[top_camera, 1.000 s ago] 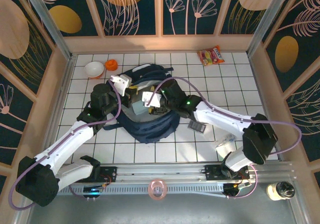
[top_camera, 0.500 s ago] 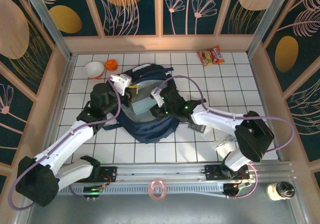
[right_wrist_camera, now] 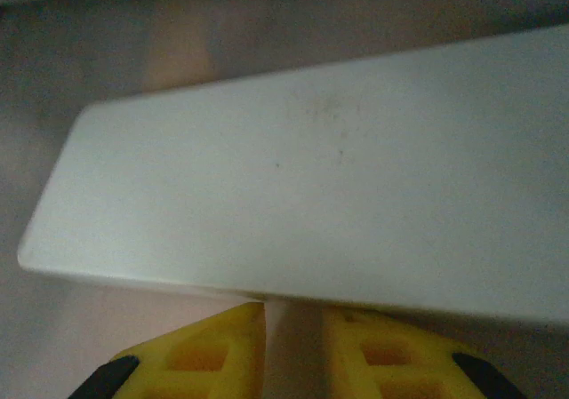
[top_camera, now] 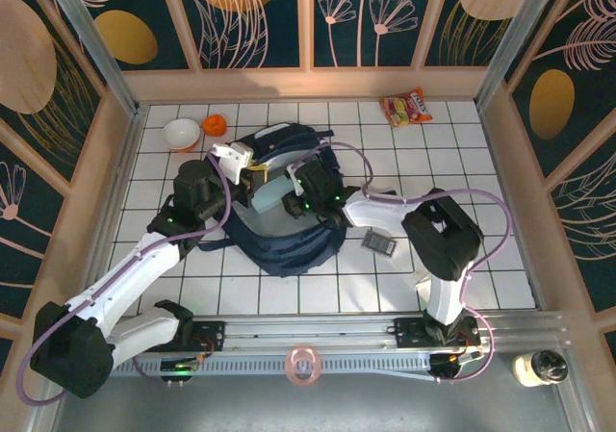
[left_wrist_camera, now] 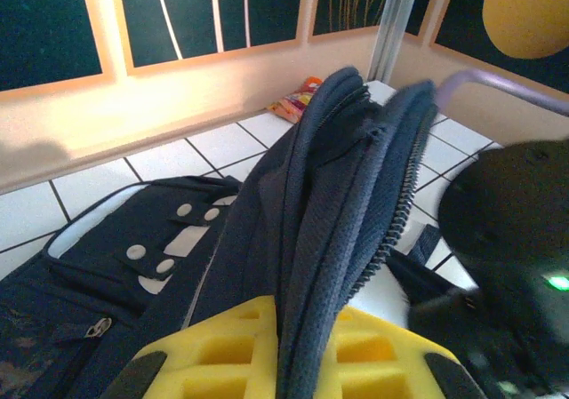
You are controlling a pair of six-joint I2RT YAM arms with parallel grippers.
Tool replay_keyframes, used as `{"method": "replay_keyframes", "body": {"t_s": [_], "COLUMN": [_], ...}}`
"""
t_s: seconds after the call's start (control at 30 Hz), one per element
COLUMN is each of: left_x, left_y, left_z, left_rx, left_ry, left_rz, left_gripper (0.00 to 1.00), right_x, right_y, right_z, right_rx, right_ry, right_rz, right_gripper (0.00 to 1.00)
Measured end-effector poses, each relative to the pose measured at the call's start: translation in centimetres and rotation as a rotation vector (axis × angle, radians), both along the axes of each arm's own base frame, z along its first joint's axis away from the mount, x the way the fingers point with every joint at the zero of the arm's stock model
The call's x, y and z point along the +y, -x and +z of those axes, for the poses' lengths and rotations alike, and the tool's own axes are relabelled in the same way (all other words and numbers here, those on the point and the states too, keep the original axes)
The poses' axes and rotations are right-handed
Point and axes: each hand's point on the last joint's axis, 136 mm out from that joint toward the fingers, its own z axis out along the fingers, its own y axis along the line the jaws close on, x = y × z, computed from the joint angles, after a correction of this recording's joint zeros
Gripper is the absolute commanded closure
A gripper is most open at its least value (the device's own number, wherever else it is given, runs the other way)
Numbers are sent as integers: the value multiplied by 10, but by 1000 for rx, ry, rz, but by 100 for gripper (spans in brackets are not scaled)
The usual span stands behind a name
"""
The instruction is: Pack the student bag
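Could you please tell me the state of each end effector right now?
Left end effector: closed on a fold of the bag.
Right end effector: nearly closed at the edge of a pale box; grip cannot be told.

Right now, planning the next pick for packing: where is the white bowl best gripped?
Probably the rim, from straight above, one finger inside, one outside: the white bowl stands upright and open on the tiles. Choose the near-left rim; the orange object crowds its far-right side.

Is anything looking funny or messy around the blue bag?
Nothing is spilled or broken. The student bag just looks lopsided: its open edge stands up because the left tool pinches it. A small grey packet and a snack bag lie out on the tiles.
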Motion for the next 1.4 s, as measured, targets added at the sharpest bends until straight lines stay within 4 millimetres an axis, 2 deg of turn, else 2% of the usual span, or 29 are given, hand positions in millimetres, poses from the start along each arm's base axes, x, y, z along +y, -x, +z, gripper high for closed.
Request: {"method": "replay_keyframes", "body": {"t_s": [0.13,0.33,0.43,0.63,0.73,0.83,1.0,1.2,1.3,1.4], "left_x": [0,6,12,20,22,24,24,22,21,21], "left_y": [-1,-3,-6,-11,-13,-13,-13,-14,-14,-15], "left_z": [3,11,13,12,11,11,8,7,7,6], "left_rx": [-2,-24,-34,-38,-40,-37,-31,-23,-22,-22], "left_ry": [14,27,24,13,9,9,10,18,22,22], "left_rz": [2,44,78,134,154,164,165,163,160,160], "left_gripper": [95,92,92,92,92,92,92,92,92,92], "right_x": [18,21,3,-41,-70,-113,-198,-290,-318,-333], "right_y": [-24,-28,-15,23,34,48,74,108,119,127], "right_z": [15,26,30,63,63,43,9,-3,-3,-4], "right_rx": [-47,-50,-18,75,169,306,507,644,677,709], "right_ry": [-75,-146,-156,-198,-182,-132,-75,-167,-234,-250], "right_rz": [-14,-20,-39,-107,-202,-360,-655,-1000,-1131,-1207], "right_gripper": [77,70,62,49,46,46,43,41,33,31]}}
